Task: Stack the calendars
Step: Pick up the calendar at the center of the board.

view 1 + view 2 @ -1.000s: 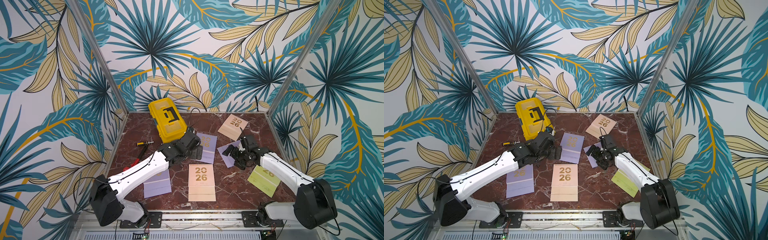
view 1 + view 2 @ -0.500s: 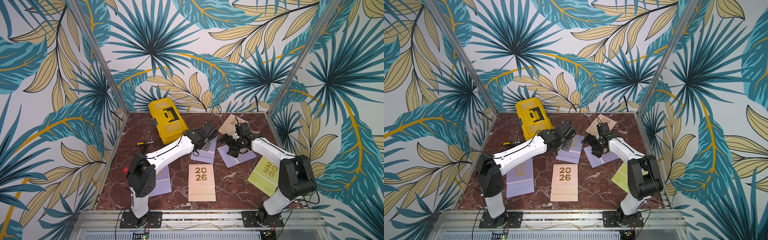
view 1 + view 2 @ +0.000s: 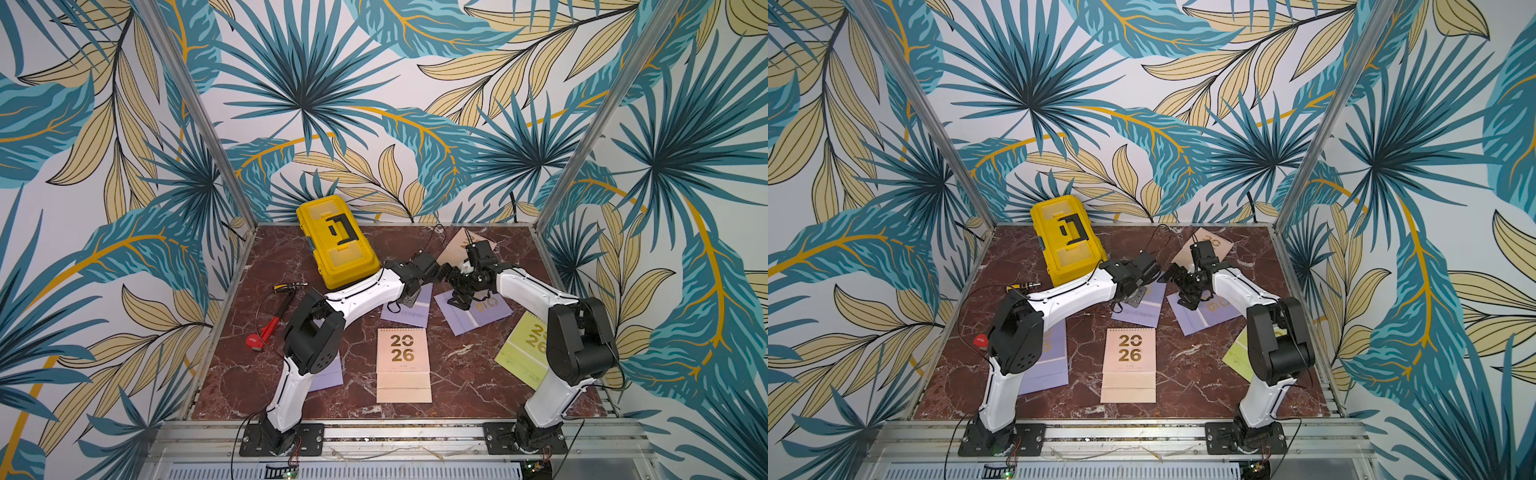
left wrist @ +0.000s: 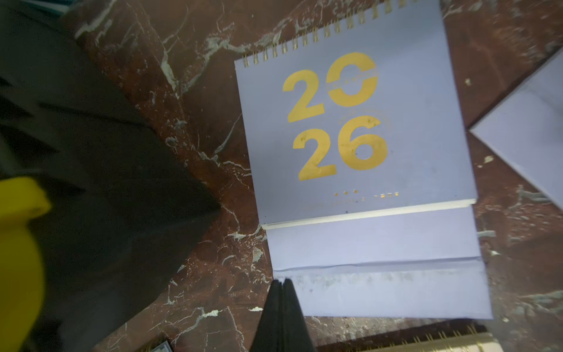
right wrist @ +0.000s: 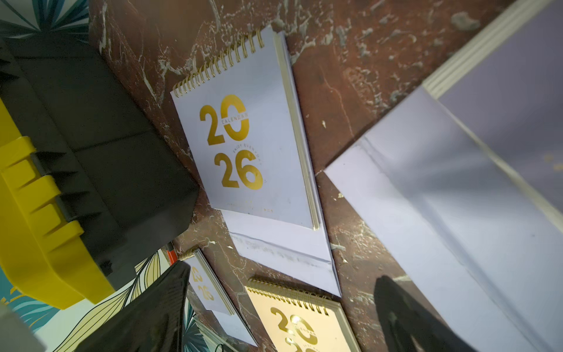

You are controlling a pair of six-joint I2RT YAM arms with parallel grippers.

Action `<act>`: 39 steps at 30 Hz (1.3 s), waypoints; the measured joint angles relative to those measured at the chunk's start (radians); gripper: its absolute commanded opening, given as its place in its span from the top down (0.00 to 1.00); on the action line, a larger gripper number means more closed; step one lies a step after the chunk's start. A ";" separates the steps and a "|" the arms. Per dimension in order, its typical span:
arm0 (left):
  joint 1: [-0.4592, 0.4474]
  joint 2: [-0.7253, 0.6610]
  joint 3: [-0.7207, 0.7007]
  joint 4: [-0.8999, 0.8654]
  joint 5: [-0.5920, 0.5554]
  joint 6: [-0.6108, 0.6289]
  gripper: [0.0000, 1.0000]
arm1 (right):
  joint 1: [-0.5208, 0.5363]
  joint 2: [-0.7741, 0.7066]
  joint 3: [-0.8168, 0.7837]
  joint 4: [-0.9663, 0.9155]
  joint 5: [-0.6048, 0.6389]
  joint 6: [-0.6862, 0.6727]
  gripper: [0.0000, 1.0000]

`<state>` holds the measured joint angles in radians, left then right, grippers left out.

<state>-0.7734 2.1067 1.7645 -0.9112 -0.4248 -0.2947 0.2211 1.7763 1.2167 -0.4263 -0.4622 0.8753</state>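
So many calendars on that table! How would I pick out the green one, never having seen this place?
From the yellow toolbox at the back of the marble table, cross to the front on the side of the right arm. The green calendar lies there, partly hidden by that arm's black joint. It alone is lime green; its neighbours are a lilac calendar and a peach calendar.

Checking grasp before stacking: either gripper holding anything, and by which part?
Nothing is held. The left gripper is shut empty, tips at the lower flap of the lilac calendar; the right gripper is open and empty.
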 measured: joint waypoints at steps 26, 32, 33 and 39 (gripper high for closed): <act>0.089 0.137 0.010 -0.006 0.082 0.026 1.00 | 0.016 0.116 -0.069 0.192 -0.095 0.079 0.01; 0.101 0.140 0.014 -0.008 0.119 0.026 1.00 | 0.031 0.128 -0.086 0.277 -0.109 0.098 0.01; 0.102 0.141 0.015 -0.008 0.122 0.026 1.00 | 0.032 0.128 -0.091 0.294 -0.112 0.103 0.01; 0.108 0.145 0.015 -0.011 0.139 0.026 1.00 | 0.035 0.135 -0.110 0.364 -0.130 0.123 0.01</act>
<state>-0.6659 2.2520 1.7794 -0.9222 -0.2859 -0.2691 0.2562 1.9110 1.1069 -0.0628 -0.5919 0.9981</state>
